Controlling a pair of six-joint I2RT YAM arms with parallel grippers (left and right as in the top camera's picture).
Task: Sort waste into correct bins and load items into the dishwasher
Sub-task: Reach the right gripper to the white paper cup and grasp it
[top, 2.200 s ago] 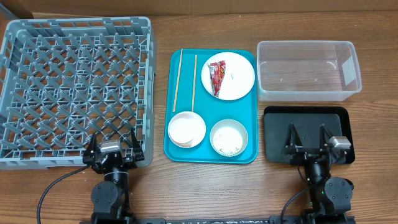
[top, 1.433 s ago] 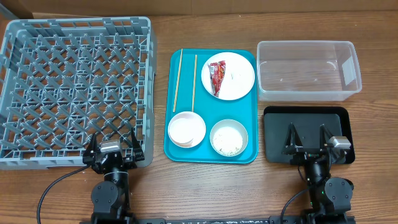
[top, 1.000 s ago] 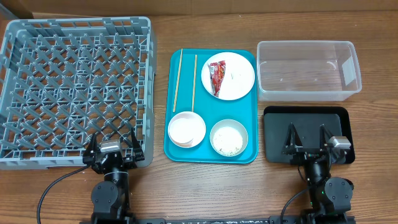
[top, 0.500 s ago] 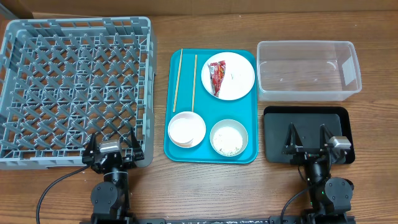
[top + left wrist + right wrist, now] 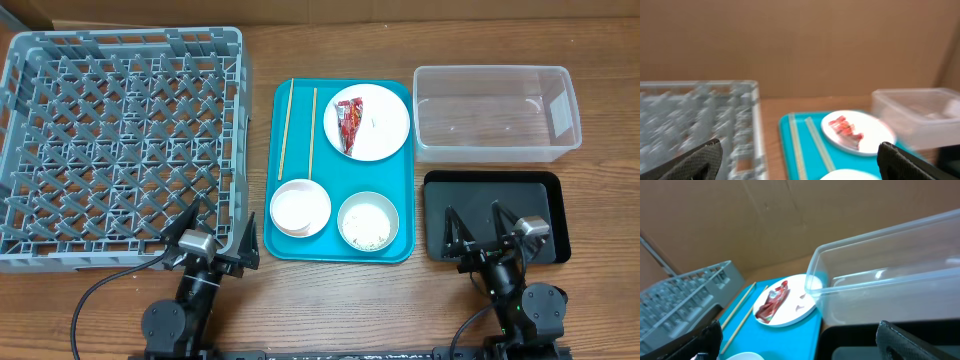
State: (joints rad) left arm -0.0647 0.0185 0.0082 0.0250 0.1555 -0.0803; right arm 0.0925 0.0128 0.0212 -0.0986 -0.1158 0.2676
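Teal tray: rectangular, rounded corners, shallow raised rim, lying flat mid-table | Table: brown wood grain, bears the tray | Backdrop: plain brown wall behind the table's far edge, blurred in the left wrist view

Dish rack left; serving tray centre with chopsticks, plate at back, bowls in front; tub right, flat tray before it.
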